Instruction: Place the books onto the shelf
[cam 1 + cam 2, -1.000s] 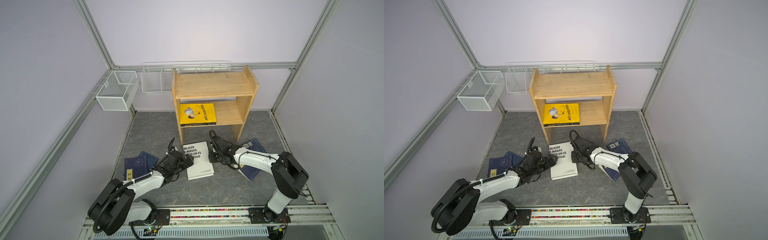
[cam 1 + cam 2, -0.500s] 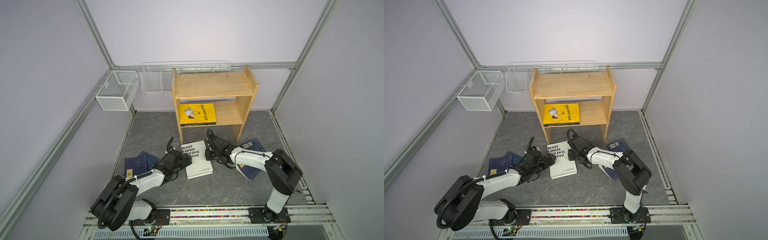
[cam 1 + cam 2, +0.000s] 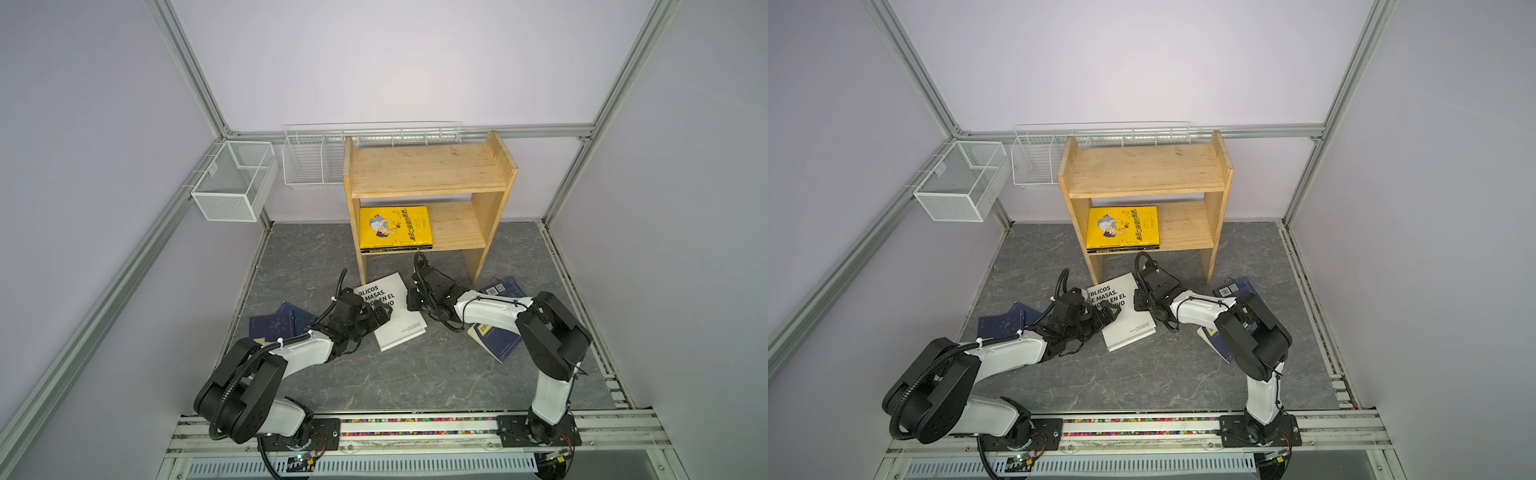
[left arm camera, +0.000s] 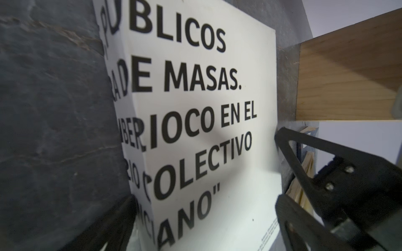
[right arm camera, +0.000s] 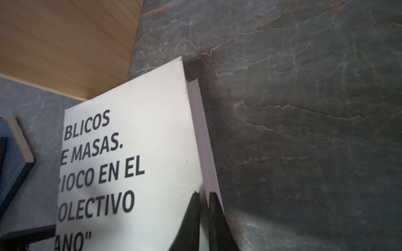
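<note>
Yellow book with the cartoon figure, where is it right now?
In both top views the yellow book lies flat on the shelf, left side of the lower tier, on top of a dark book.

Black lettering on white book [image 3: 402, 326]; yellow book [image 3: 395, 227]; grey veined floor [image 3: 415, 374]

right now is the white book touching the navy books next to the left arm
Apart. The right wrist view shows bare grey floor between the white book and the nearest navy book.
</note>
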You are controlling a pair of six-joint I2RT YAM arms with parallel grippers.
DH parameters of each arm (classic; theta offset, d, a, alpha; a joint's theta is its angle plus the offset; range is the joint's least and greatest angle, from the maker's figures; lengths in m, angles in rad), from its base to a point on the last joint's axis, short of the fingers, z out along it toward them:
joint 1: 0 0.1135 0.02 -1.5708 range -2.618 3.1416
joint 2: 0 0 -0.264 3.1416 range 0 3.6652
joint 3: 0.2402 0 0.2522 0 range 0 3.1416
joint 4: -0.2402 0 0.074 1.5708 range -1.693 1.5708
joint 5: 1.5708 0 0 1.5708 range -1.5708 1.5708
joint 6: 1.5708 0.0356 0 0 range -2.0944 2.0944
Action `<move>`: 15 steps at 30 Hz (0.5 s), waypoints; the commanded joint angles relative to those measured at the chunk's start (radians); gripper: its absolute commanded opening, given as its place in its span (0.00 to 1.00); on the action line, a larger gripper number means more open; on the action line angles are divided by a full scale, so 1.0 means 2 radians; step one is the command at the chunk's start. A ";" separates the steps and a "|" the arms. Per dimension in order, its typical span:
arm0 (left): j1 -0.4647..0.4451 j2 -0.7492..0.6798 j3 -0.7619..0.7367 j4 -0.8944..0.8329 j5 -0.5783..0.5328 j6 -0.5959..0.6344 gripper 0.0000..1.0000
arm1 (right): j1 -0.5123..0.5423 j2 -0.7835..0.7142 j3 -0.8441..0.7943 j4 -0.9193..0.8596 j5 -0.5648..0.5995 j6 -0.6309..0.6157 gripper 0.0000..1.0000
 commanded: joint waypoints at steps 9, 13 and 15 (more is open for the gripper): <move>-0.058 -0.059 0.068 0.068 0.036 -0.019 1.00 | 0.015 0.086 -0.058 -0.079 -0.141 0.025 0.12; -0.067 -0.052 0.074 0.086 0.034 -0.025 0.99 | 0.016 0.085 -0.057 -0.072 -0.154 0.028 0.12; -0.067 -0.053 0.077 0.090 0.033 -0.024 1.00 | 0.016 0.085 -0.058 -0.069 -0.163 0.028 0.13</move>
